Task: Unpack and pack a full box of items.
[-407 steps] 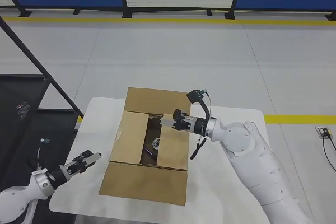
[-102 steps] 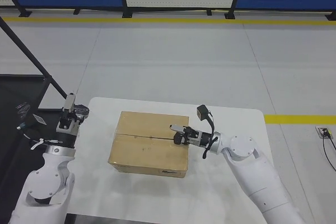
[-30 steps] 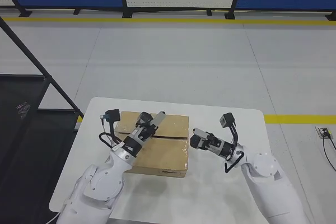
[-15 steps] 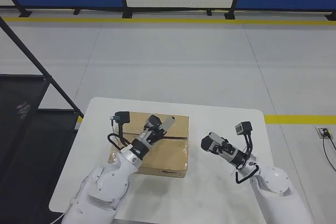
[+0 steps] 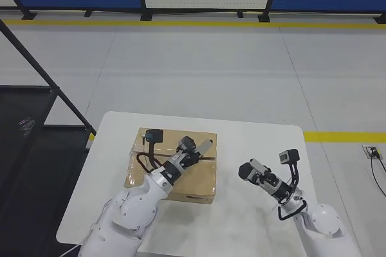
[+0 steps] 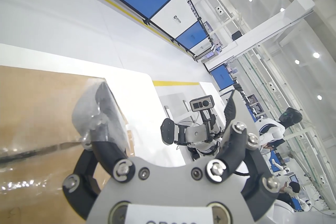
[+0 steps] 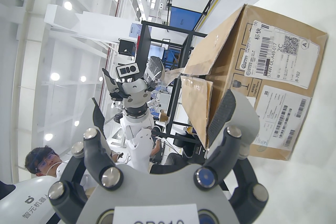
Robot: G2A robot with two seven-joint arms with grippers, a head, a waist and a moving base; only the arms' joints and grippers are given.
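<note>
- The cardboard box (image 5: 204, 177) sits shut on the left-centre part of the white table (image 5: 264, 138). Its top flaps meet in a seam running left to right, with glossy clear tape (image 6: 23, 156) along it.
- The left gripper (image 5: 198, 146) hovers over the far right part of the box top. Its jaws are spread wide and hold nothing, and one finger (image 6: 97, 107) is wrapped in clear film.
- The right gripper (image 5: 248, 170) hangs over bare table to the right of the box, apart from it, with its jaws also wide and empty.
- Handling: the walls look like stiff corrugated board, but the flaps will bend. A full box is probably heavy, so sliding it seems safer than lifting it by a flap.
- The tape looks smooth and the pads would likely slip on it. A better hold seems to be the flap ends (image 7: 195, 75) at the right end, which stand slightly apart.
- The paper labels (image 7: 278, 51) on that end face could scuff.
- Room: there is bare table to the right of the box and some on its near side. On the left the table edge is closer, and a black frame (image 5: 64, 103) stands beyond it.
</note>
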